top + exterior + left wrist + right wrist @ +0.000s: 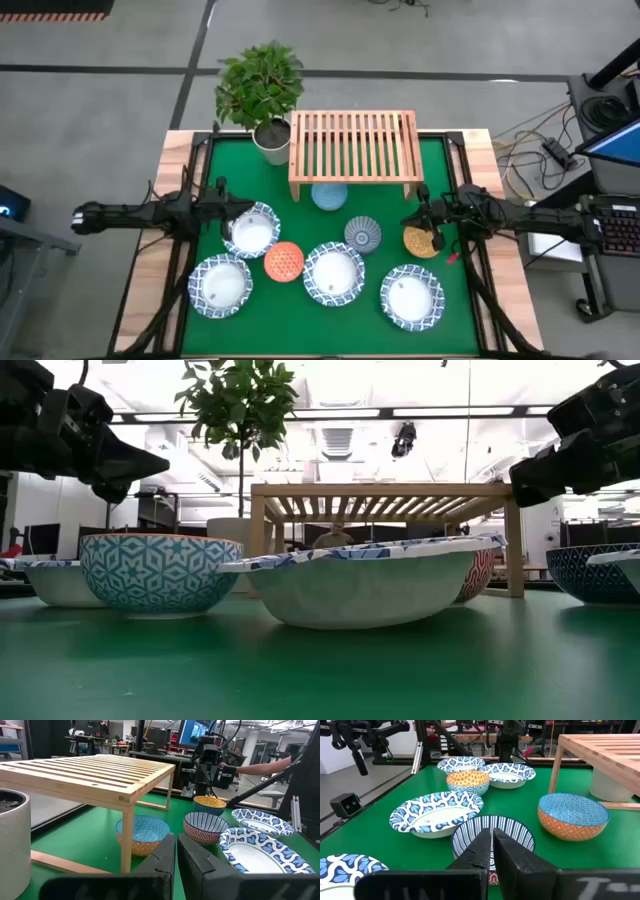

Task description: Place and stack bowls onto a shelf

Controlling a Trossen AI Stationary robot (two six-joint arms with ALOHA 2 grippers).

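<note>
I work in a robotics lab set inside an open-plan office hall. My green-topped table (330,170) stands on grey concrete, with loose cables and a power strip (556,152) trailing beside it and a keyboard (620,228) at a bench to one side. Across the table I see ceiling light strips (340,413), a lit monitor (192,732), desks and dark equipment stands. A small camera (346,804) sits at the table's edge, and a person's arm (260,768) reaches in farther off.
</note>
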